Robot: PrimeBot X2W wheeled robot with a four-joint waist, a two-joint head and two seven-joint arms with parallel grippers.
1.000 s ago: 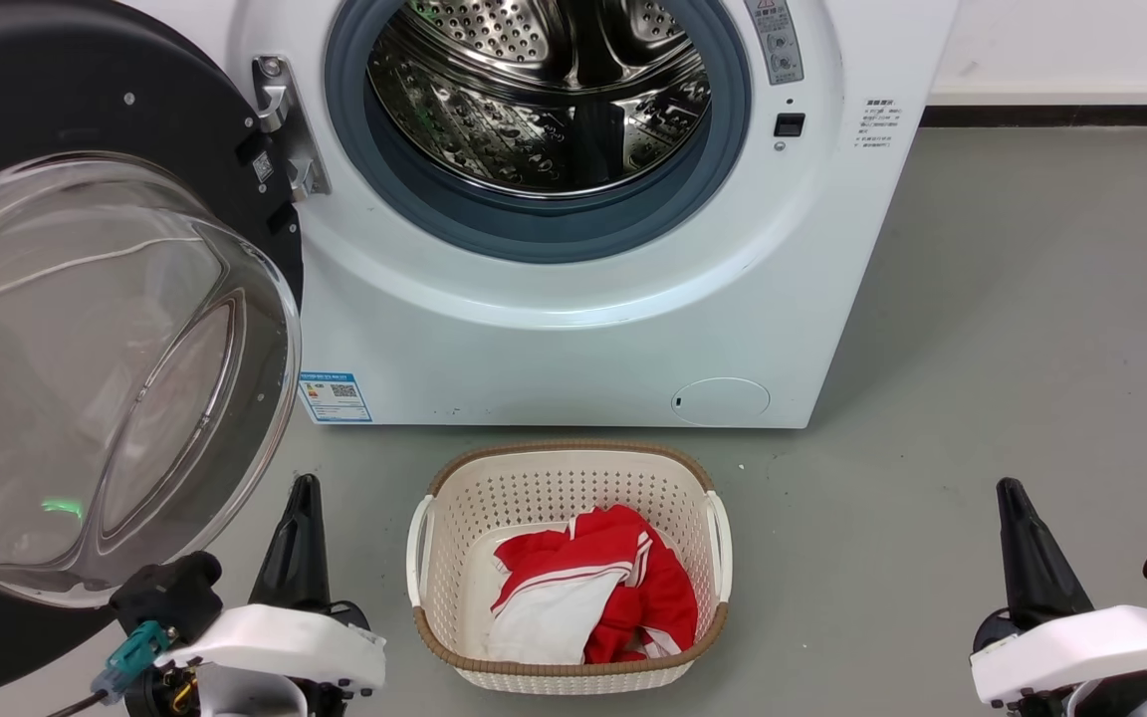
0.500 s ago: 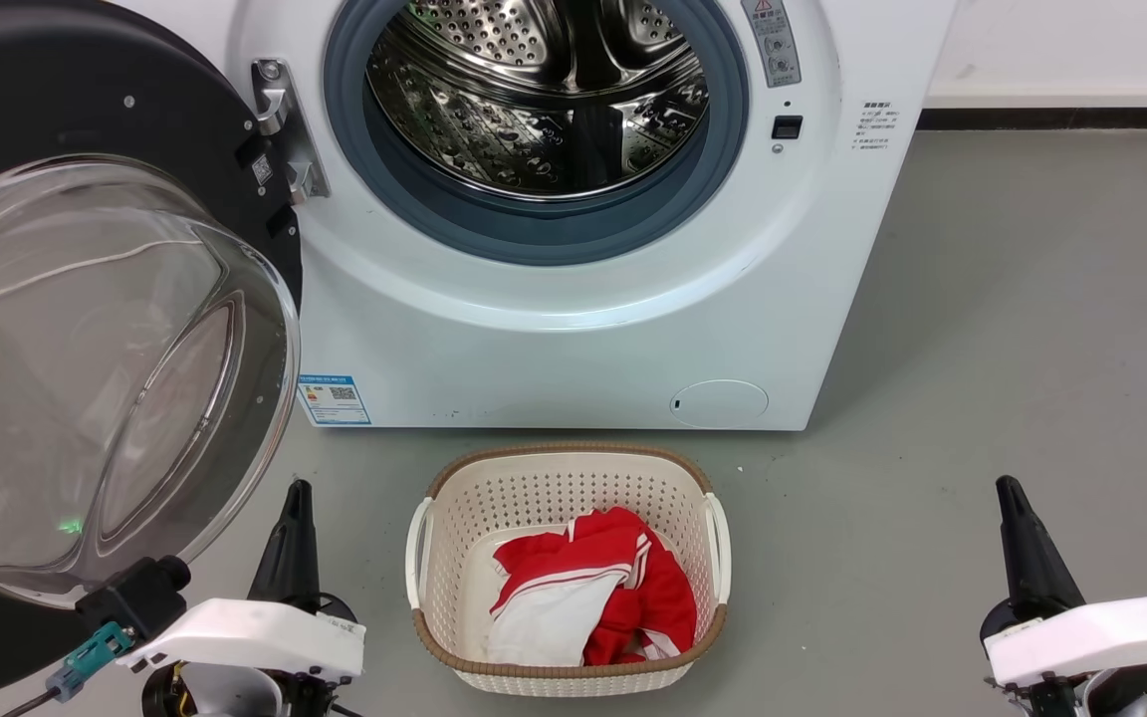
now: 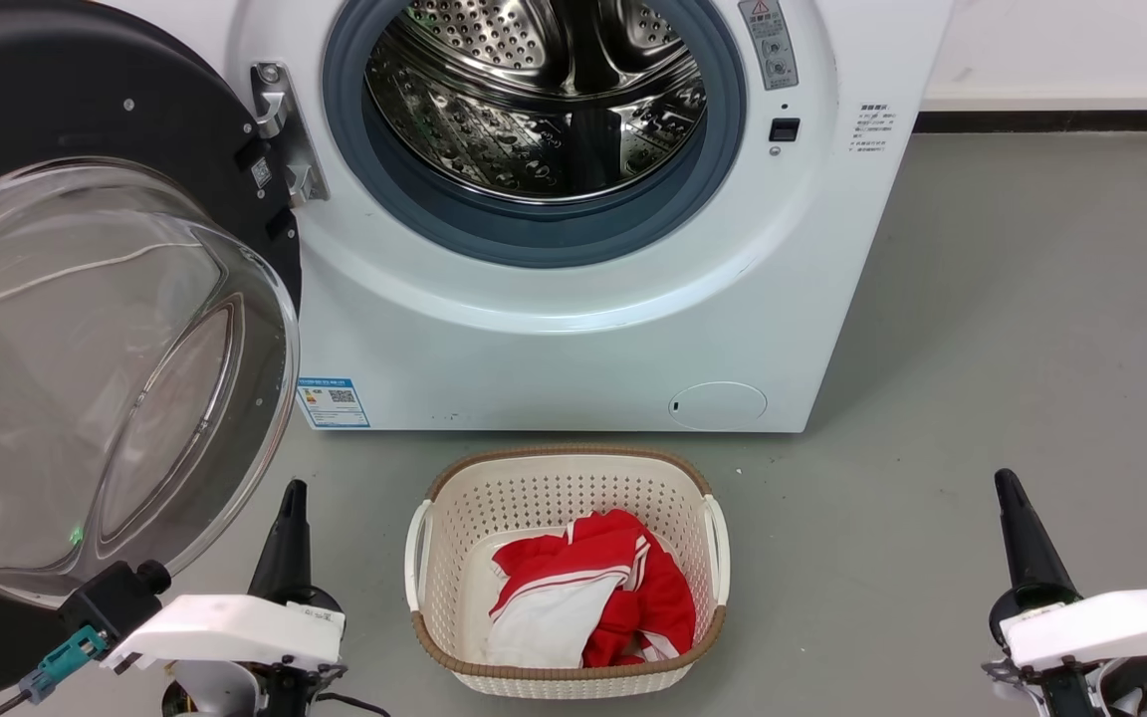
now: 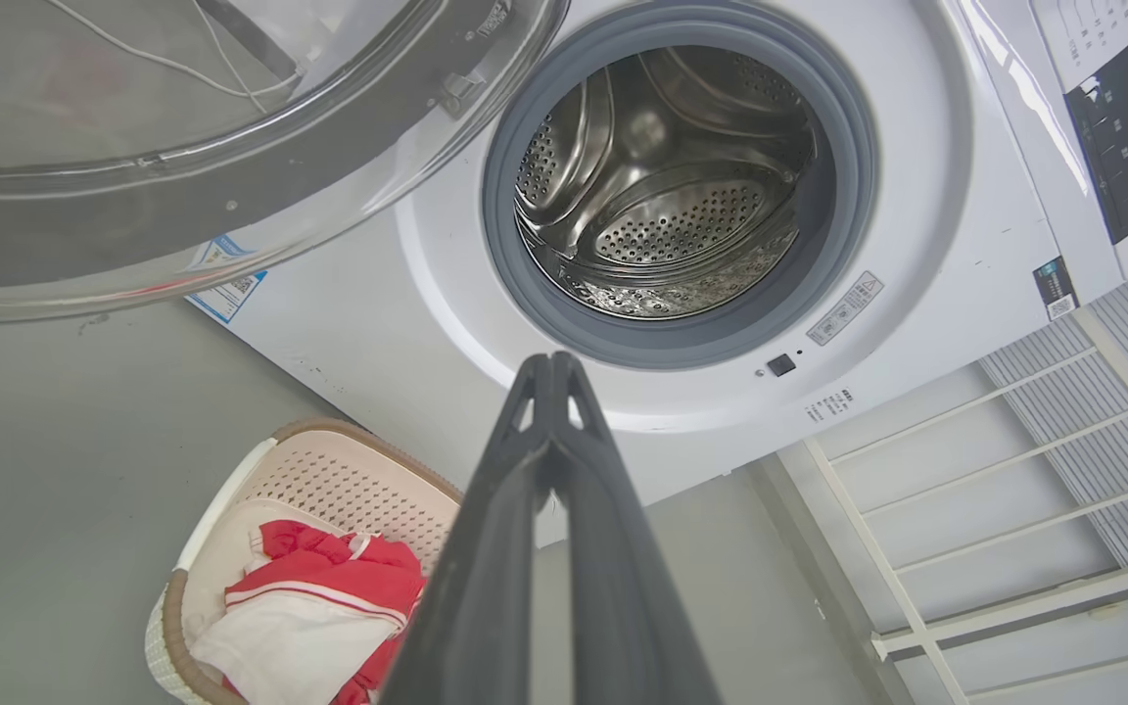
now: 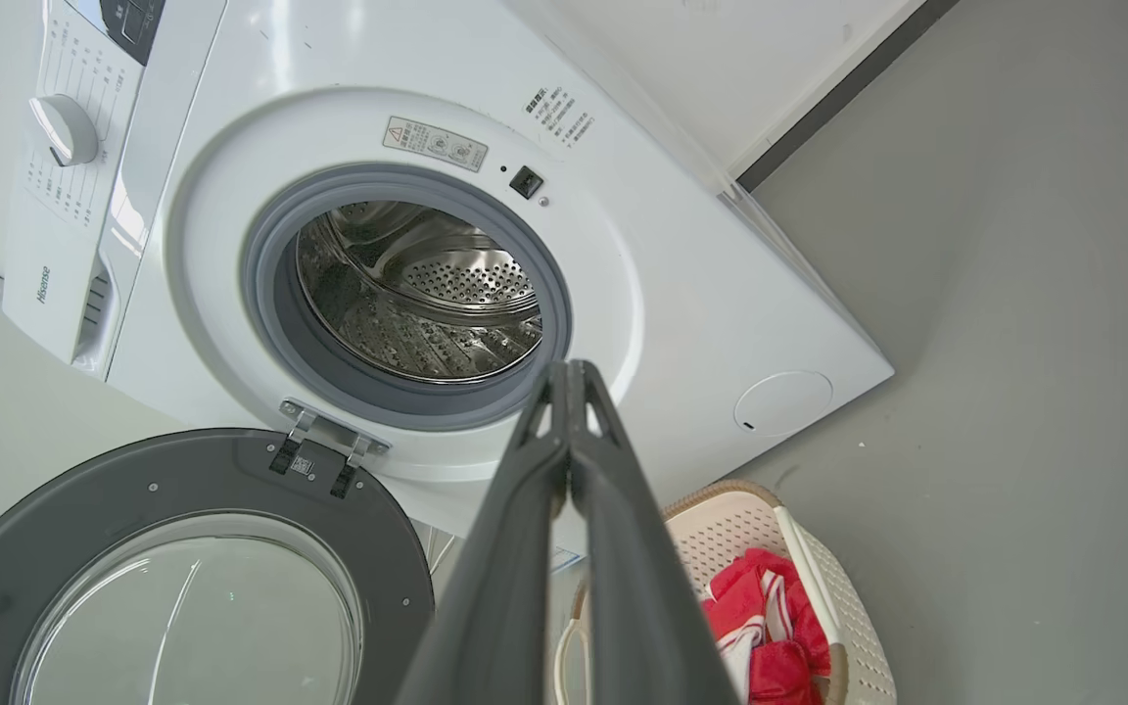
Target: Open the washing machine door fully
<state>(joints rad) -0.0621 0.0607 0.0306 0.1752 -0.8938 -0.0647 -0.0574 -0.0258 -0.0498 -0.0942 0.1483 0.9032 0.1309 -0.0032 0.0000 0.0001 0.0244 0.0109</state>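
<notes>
The washing machine door (image 3: 86,329), black-rimmed with a bulging clear glass bowl, stands swung wide to the left on its hinge (image 3: 283,129); its bowl also crosses the top left of the left wrist view (image 4: 182,127) and its rim lies at the lower left of the right wrist view (image 5: 182,568). The white washing machine (image 3: 573,329) shows its steel drum (image 3: 544,100) uncovered. My left gripper (image 3: 292,493) is shut with nothing in it, low at the left just below the door's glass. Low at the right, away from the machine, my right gripper (image 3: 1004,480) is shut with nothing in it.
A cream laundry basket (image 3: 564,476) holding red and white cloth (image 3: 583,588) sits on the grey floor in front of the machine, between my two arms. A white wall with a dark skirting (image 3: 1061,119) runs behind at the right.
Both grippers have stayed at about the same height in the head view, the left one drifting slightly left. The door, machine and basket stay as they were.
</notes>
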